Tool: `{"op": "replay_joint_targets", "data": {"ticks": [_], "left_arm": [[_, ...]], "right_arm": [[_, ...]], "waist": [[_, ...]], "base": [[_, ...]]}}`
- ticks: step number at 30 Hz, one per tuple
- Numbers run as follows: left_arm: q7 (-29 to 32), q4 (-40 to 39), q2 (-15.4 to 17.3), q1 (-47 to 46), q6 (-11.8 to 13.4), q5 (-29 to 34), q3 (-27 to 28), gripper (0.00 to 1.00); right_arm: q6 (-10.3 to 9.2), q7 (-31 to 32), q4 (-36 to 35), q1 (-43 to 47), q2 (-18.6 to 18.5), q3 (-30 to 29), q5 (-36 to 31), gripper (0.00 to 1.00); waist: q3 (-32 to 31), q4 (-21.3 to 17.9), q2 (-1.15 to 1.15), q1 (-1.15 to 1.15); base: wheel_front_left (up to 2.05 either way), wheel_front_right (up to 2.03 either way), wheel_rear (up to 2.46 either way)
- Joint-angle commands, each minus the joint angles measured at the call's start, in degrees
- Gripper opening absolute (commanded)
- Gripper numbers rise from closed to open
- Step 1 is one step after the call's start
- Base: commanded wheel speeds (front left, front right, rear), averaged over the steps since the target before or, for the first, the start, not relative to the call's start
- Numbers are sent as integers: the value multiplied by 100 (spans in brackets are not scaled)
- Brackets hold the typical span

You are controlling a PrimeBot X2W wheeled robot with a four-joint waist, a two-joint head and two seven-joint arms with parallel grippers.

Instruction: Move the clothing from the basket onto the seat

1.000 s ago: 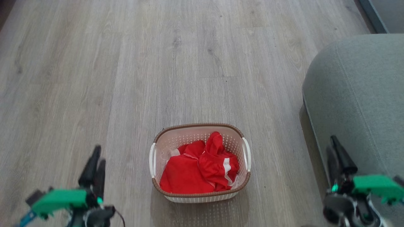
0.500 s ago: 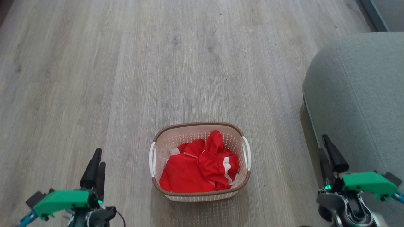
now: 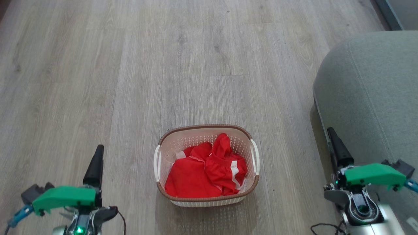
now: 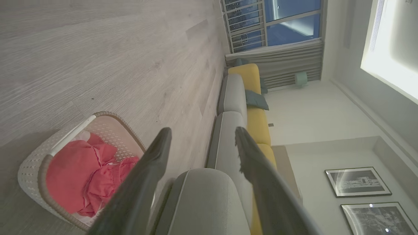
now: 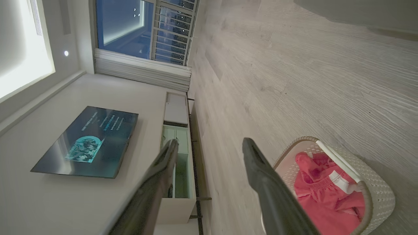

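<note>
On a pale wood floor (image 3: 130,65), the left hand (image 3: 99,150) hovers at the lower left with fingers apart and empty, the cream basket (image 3: 205,126) in the middle holds the red clothing (image 3: 202,176), and the right hand (image 3: 331,132), fingers also apart, hangs by the grey seat's (image 3: 369,88) edge.

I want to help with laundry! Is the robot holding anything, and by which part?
Nothing is held. The left gripper and right gripper are open and empty; the clothing lies in the basket.

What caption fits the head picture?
Red clothing sits in the basket on the floor, seat at right, left end effector and right end effector flanking.
</note>
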Motion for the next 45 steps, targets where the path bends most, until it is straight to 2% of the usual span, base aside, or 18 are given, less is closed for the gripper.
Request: {"op": "replay_joint_targets", "data": {"ticks": [1,28,45], "left_arm": [[-56,-180,125,-387,-16,199,71,100],[-509,-225,225,-715,-20,3026,68,100],[-777,-121,310,-917,67,4234,57,100]], "right_arm": [[1,-75,-145,-383,-108,61,-189,100],[1,-533,448,-1092,-167,506,-2477,100],[1,-804,886,-1540,-202,755,-3643,100]], "waist": [[8,-1,0,-1],[110,-53,0,-1],[108,-71,0,-1]], "base": [[0,0,0],[0,0,0],[0,0,0]]}}
